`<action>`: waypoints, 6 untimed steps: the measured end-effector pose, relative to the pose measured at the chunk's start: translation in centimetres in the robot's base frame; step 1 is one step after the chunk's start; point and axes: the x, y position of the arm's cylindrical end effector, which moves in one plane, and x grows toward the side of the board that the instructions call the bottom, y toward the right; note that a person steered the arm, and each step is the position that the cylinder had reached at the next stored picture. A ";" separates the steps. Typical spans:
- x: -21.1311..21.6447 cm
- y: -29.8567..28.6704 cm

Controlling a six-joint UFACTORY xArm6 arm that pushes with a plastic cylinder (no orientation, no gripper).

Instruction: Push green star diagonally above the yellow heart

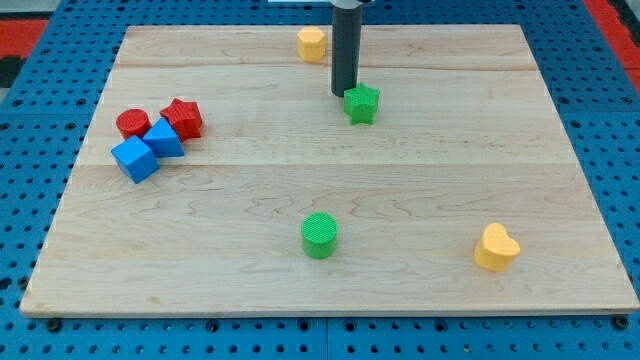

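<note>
Single camera view of a pale wooden board (pixel 200 250) lying on a blue perforated table (pixel 30 120). The arm carries no pincer, so there is nothing to open, close or hold; it ends in a straight dark rod (pixel 346 50) whose upper part is cut off by the view's top edge. My tip (pixel 344 95) rests on the board near the view's top centre. The green star (pixel 362 103) lies just beside the tip, toward the view's right and slightly lower; whether the two touch cannot be made out, since the rod's base and the star's edge meet in shadow. The yellow heart (pixel 496 247) sits well apart from the tip, down toward the view's lower right, close to the board's bottom edge. A green cylinder (pixel 320 235) stands far below the tip, almost straight down the view. A second yellow block (pixel 312 43), its shape hard to make out, lies near the tip to the view's upper left, close to the board's top edge. Far to the tip's left, a tight cluster holds a red star (pixel 183 117), a red cylinder (pixel 132 123) partly hidden behind its neighbours, and a blue cube and a blue triangular block, touching one another.
</note>
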 end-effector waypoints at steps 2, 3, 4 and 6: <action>-3.8 0.0; -2.0 1.8; 1.1 3.4; -4.5 3.7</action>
